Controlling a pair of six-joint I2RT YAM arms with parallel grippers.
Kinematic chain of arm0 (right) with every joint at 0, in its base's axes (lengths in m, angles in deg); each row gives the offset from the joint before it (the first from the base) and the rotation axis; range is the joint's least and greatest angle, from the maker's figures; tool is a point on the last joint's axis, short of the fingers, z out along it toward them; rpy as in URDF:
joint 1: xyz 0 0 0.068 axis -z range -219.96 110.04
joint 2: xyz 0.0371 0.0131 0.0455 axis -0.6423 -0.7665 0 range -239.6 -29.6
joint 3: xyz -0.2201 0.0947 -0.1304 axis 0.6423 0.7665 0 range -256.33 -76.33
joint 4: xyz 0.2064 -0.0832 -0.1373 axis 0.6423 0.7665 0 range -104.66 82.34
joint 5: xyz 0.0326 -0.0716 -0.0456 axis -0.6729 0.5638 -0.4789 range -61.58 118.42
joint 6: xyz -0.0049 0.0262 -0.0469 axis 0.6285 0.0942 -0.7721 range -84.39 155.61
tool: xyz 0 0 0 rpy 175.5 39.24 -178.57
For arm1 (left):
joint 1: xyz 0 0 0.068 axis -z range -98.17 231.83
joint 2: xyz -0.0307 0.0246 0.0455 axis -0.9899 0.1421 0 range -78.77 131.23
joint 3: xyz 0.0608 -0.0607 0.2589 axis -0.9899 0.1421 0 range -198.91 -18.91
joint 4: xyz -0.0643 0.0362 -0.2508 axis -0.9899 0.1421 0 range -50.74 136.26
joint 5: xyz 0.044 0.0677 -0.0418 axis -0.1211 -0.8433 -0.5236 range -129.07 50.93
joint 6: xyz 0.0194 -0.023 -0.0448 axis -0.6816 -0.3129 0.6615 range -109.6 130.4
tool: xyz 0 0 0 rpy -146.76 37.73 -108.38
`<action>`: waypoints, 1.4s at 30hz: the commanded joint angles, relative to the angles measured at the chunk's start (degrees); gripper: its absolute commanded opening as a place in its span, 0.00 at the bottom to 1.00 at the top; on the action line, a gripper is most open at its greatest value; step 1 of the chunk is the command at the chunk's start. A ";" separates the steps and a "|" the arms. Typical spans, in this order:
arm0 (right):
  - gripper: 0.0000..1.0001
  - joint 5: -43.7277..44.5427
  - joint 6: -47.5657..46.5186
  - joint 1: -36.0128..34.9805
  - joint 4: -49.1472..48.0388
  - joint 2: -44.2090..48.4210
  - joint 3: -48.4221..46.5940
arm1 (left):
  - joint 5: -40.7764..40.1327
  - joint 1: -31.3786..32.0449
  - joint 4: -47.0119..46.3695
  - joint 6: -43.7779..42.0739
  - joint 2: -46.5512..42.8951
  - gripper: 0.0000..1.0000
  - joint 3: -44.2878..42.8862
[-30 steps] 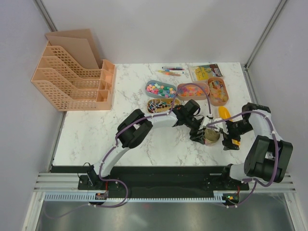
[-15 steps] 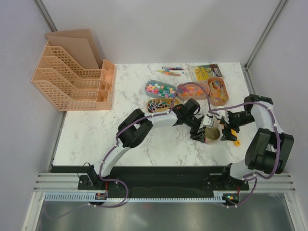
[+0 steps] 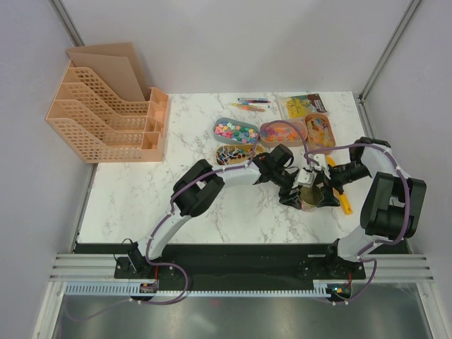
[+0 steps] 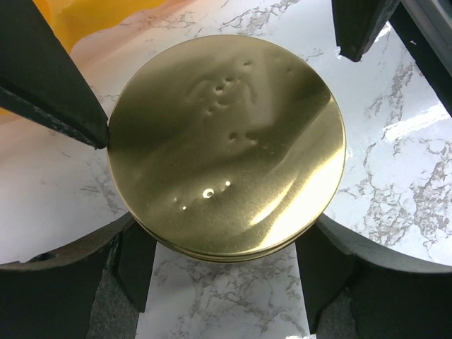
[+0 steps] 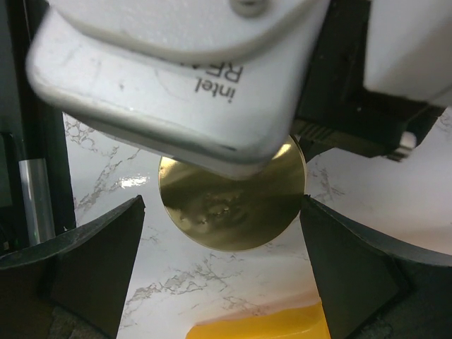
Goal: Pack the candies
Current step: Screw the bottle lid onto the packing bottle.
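A round tin with a gold lid (image 3: 309, 198) stands on the marble table, right of centre. My left gripper (image 3: 296, 193) reaches it from the left; in the left wrist view (image 4: 226, 258) its fingers (image 4: 134, 261) sit against the tin's sides under the lid (image 4: 226, 141). My right gripper (image 3: 323, 191) is open at the tin's right side. In the right wrist view (image 5: 222, 265) the lid (image 5: 240, 219) lies between its spread fingers, partly hidden by the left wrist camera. The candies (image 3: 235, 131) lie in trays behind the tin, more in a pink tray (image 3: 281, 131).
A yellow-orange scoop (image 3: 344, 203) lies right of the tin under my right arm. An orange tray (image 3: 319, 133) and a tray of wrapped sweets (image 3: 233, 154) stand nearby. Pens (image 3: 252, 105) and a packet (image 3: 304, 104) lie at the back. A peach file rack (image 3: 106, 113) stands far left.
My right gripper has swung left, from beside the scoop to the tin's right side, and now straddles it. My left gripper and the tin have stayed put.
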 commanded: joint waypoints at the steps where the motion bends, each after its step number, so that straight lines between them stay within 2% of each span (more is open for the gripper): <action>1: 0.98 -2.94 0.06 -0.15 7.60 -1.79 -1.22 | -26.27 -2.74 35.59 9.03 19.18 0.08 9.53; 10: 0.98 0.39 -0.73 -0.24 7.95 -0.04 0.71 | -26.45 -3.09 35.50 9.29 19.35 0.08 9.35; 16: 0.98 7.16 -1.43 0.02 8.04 4.00 6.50 | -26.53 -3.09 35.50 9.46 19.35 0.08 9.44; 28: 0.98 14.72 -0.29 5.47 8.30 12.88 11.09 | -27.32 -3.18 35.76 9.91 20.23 0.08 8.74; 36: 0.98 7.00 -1.69 8.81 8.21 12.88 2.57 | -26.88 -3.26 36.03 9.73 20.41 0.08 8.56; 42: 0.98 0.49 -9.51 7.15 8.30 10.08 3.79 | -26.36 -3.18 36.55 9.64 20.67 0.08 8.21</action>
